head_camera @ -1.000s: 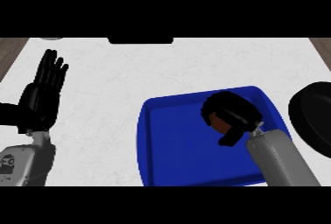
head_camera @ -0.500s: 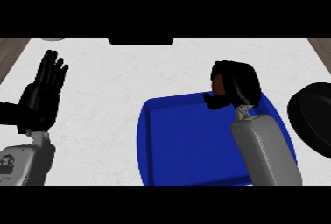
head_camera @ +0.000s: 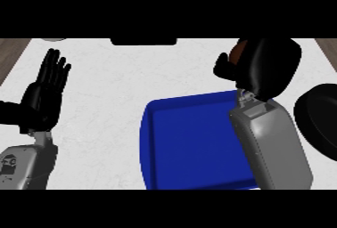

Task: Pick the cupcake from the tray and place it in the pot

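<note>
One brown cupcake (head_camera: 238, 48) — mostly hidden, curled in right hand (head_camera: 269, 62)

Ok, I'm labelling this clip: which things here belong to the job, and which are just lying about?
Job: cupcake, held in the right hand; blue tray; black pot at the right edge.
Lying about: dark object at the counter's far edge; left hand, resting open at the left.

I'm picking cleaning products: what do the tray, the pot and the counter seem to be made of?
The tray looks like plastic: even saturated blue, raised rim. The pot is probably dark metal, maybe cast iron: matte black, no shine. The counter seems white marble or stone: faint grey veins.
</note>
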Controlling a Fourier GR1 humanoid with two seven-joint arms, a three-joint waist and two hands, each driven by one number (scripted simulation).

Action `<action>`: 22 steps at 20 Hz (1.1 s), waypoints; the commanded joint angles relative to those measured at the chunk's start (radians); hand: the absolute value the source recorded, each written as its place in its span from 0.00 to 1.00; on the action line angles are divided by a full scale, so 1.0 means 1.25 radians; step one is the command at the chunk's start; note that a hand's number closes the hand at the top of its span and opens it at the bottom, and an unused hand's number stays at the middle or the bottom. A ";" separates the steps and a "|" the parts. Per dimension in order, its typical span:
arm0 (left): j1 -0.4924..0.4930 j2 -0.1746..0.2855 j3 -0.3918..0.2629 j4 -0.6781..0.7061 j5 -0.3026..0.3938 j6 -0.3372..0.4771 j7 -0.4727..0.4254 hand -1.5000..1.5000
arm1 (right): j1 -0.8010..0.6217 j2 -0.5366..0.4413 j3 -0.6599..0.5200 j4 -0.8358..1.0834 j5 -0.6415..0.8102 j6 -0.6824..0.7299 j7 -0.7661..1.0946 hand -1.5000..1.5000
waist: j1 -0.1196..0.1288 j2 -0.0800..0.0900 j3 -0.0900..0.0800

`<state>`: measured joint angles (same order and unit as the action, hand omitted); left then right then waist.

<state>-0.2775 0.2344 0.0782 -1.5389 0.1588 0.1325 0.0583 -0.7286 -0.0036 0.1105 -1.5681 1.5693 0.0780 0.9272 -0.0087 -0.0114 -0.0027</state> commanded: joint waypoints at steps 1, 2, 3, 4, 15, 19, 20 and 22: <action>-0.029 -0.008 0.002 0.007 -0.005 0.018 0.020 0.50 | -0.026 -0.033 -0.025 -0.099 0.061 0.071 0.076 1.00 | -0.004 0.005 0.002; 0.027 -0.009 0.010 0.011 -0.002 -0.002 -0.039 0.50 | 0.000 -0.037 -0.023 -0.150 0.070 0.100 0.086 1.00 | -0.004 0.004 0.002; -0.029 0.002 0.008 -0.011 0.002 0.009 0.034 0.50 | 0.015 -0.058 -0.039 -0.162 0.067 0.115 0.071 1.00 | -0.004 0.004 0.002; 0.008 -0.025 -0.014 -0.020 -0.018 0.023 0.005 0.50 | 0.003 -0.053 -0.038 -0.218 0.065 0.201 0.085 1.00 | -0.005 0.002 0.002; -0.031 -0.009 0.024 0.045 -0.008 -0.006 -0.019 0.50 | 0.263 -0.235 -0.334 -0.376 -0.173 0.181 -0.124 1.00 | -0.004 0.009 0.002; 0.020 -0.036 0.005 0.041 -0.021 -0.010 -0.061 0.50 | 0.358 -0.293 -0.479 -0.349 -0.312 0.125 -0.256 1.00 | -0.007 0.009 0.003; 0.050 -0.041 -0.016 -0.038 -0.037 0.013 -0.010 0.50 | 0.388 -0.284 -0.488 -0.354 -0.317 0.104 -0.267 1.00 | 0.001 0.007 0.003; -0.002 -0.009 0.024 -0.019 0.012 -0.027 0.013 0.50 | 0.410 -0.314 -0.541 -0.304 -0.372 0.091 -0.328 1.00 | -0.002 0.008 0.003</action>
<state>-0.2578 0.2075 0.0860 -1.5508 0.1438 0.1221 0.0487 -0.3050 -0.3472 -0.4426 -1.9818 1.2228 0.2320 0.6372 -0.0105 -0.0018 0.0005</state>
